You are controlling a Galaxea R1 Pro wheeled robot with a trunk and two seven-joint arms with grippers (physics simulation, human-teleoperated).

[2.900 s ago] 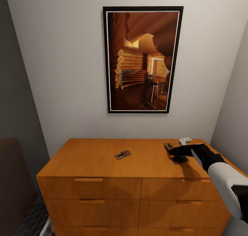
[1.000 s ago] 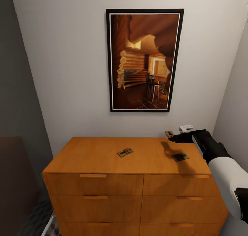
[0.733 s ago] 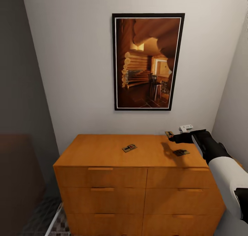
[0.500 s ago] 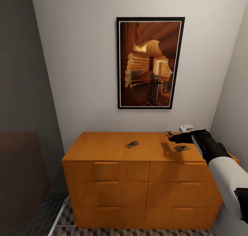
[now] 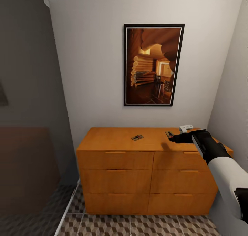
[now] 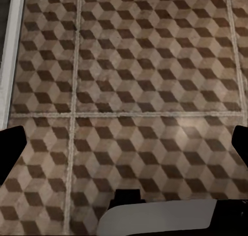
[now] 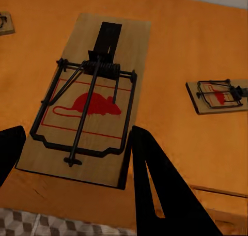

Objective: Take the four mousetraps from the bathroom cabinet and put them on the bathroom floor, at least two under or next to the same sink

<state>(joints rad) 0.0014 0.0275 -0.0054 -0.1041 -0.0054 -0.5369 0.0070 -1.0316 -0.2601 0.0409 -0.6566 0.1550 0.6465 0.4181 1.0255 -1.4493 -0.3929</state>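
Here, at the head view's left, a smoky dark glass panel (image 5: pixel 31 126) stands beside the pale wall, and the cube-patterned bathroom floor (image 5: pixel 137 225) runs along the base of the orange-brown six-drawer cabinet (image 5: pixel 117 174). In the left wrist view the left tool (image 6: pixel 126 143) hangs over those same tiles (image 6: pixel 144 65), its two dark fingertips (image 6: pixel 11 143) far apart at the frame's edges with nothing between them. On the cabinet top, near its middle, lies one mousetrap (image 5: pixel 137 137), flat and apart from everything else. Above the cabinet hangs a black-framed picture of a log-cabin interior (image 5: pixel 153 64). Further right, the right tool (image 5: pixel 175 138) reaches over the cabinet's right end, holding a second mousetrap (image 5: pixel 169 134) clear of the top. The right wrist view shows this held trap (image 7: pixel 88 101) close up: a pale wooden board with a red mouse print and black wire parts, tilted, one dark finger (image 7: pixel 155 184) pressed against its edge and the other (image 7: pixel 10 148) at the opposite side, so the jaws are closed on the board. In that view another mousetrap (image 7: pixel 218 95) lies flat on the orange top (image 7: pixel 191 45) well apart, and part of a further one (image 7: pixel 6 22) shows at the frame's edge. In the head view, a small white object (image 5: pixel 186 128) sits near the cabinet's right rear corner, just beyond the right tool.
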